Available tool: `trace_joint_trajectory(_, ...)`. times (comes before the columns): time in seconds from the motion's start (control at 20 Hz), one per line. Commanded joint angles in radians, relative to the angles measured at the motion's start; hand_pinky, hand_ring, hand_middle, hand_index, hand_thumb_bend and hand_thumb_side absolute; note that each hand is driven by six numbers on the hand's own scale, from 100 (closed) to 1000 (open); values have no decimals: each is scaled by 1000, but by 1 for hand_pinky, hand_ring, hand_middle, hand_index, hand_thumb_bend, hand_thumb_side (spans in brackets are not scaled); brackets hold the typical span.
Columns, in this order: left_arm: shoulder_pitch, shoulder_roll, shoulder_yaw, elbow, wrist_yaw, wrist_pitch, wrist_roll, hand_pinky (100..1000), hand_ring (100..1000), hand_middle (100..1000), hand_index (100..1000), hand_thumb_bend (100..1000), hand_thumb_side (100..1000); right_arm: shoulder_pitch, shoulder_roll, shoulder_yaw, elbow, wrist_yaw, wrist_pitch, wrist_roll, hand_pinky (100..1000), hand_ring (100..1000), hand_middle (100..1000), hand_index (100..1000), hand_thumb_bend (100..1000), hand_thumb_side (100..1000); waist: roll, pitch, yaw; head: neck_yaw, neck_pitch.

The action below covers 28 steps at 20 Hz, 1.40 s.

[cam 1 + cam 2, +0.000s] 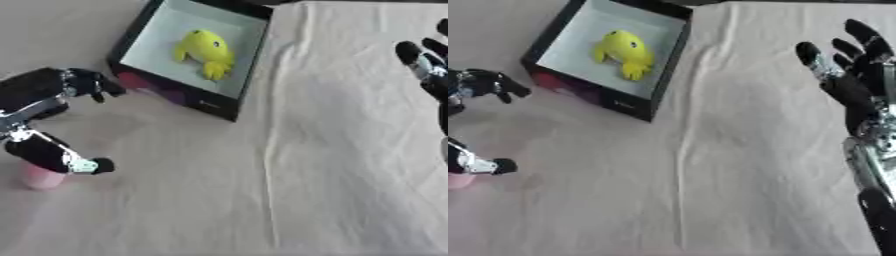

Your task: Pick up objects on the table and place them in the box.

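Note:
A black box (229,102) with a pale inside stands at the upper left, and a yellow soft toy (206,51) lies in it. My left hand (39,95) hangs at the left edge, just left of the box, fingers curled and thumb spread. A pink round object (39,177) sits on the cloth right under its thumb, partly hidden; nothing is gripped. My right hand (852,85) is raised at the right side, fingers straight and spread, holding nothing.
A wrinkled white cloth (350,150) covers the table, with a long fold running down the middle. My right forearm (875,190) fills the lower right corner of the right eye view.

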Motion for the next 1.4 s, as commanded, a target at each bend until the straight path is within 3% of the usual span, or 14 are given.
trace_joint_trajectory(0.05,36,66,36,-31,27,-7,38,804,719,775,911,627,347,0,-25,-15,-9,10,-3,0,926,874,909,845,742,283,4,-19,4,-9,-1)
trace_joint_trajectory(0.25,139,104,59,-33,40,-3,28,816,735,784,911,638,305,2,-26,-19,-9,11,-5,-4,926,875,909,845,741,284,6,-17,16,-14,-1)
trace_joint_trajectory(0.5,230,128,96,-33,-93,24,41,831,771,807,921,661,268,2,-23,-20,-7,10,-6,-4,927,875,910,845,740,283,3,-14,21,-12,-1)
trace_joint_trajectory(0.8,227,96,101,7,-263,34,90,832,779,807,918,657,255,1,-16,-19,-6,10,-6,-1,927,876,910,846,741,280,-1,-7,13,-8,-1)
trace_joint_trajectory(1.0,213,72,90,84,-258,31,69,829,770,800,907,637,257,1,-13,-18,-6,9,-6,-2,927,876,911,846,740,279,-2,-4,8,-3,-1)
trace_joint_trajectory(1.15,191,58,83,128,-242,33,70,825,763,794,885,596,228,-2,-12,-17,-5,9,-6,0,928,876,911,846,739,280,-1,-3,5,0,-1)
trace_joint_trajectory(1.4,179,49,79,135,-226,33,83,788,717,727,694,382,100,-2,-12,-17,-5,8,-6,0,928,877,912,847,740,279,-1,0,1,-1,-1)
